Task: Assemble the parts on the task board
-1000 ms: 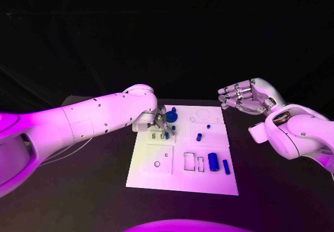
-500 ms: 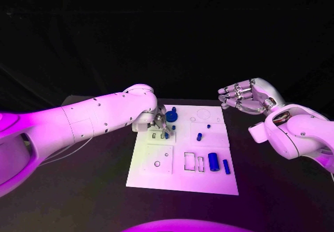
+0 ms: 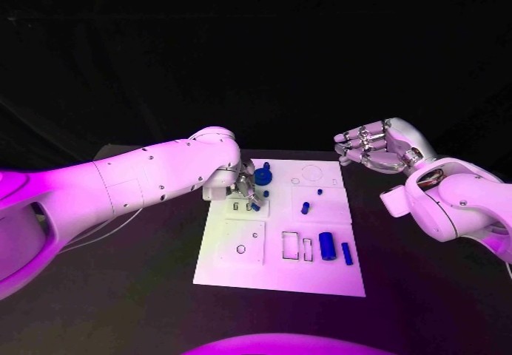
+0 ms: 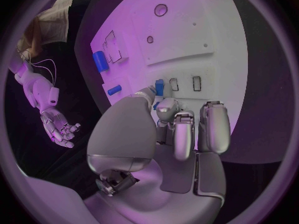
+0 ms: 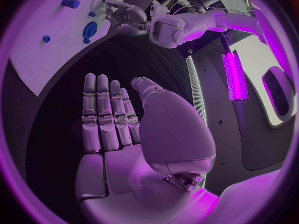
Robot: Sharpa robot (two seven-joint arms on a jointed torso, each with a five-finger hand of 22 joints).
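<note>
Left hand (image 3: 241, 188): lowered over the far left part of the task board (image 3: 246, 270), fingers pointing down at the plate. In the left wrist view the fingers (image 4: 184, 134) are drawn in together, and a small blue peg (image 4: 159, 87) sits at the tips of the thumb and a finger; whether the hand truly pinches it or merely touches it cannot be told.

Two slots (image 3: 241, 208): small dark-edged rectangles, side by side in the board, directly under the left hand's fingertips.

Round blue part (image 3: 263, 176): a disc-like piece with a raised stub, just beside the left hand on its far right side.

Raised panel (image 3: 242, 245): a square section of the board with a small hole, nearer the robot than the left hand.

Two rectangular outlines (image 3: 296, 248): empty recesses, to the right of the raised panel.

Blue cylinder (image 3: 326, 247): lying on the board just right of the outlines, with a thin blue bar (image 3: 347, 254) beside it.

Small blue piece (image 3: 305, 208): mid-board, between the two hands, with a smaller blue stub (image 3: 319, 192) just beyond it.

Right hand (image 3: 376, 147): raised beyond the board's far right corner, well apart from every part. Palm bare, fingers (image 5: 106, 117) straight and lying side by side, thumb held off to one side; it holds nothing.
</note>
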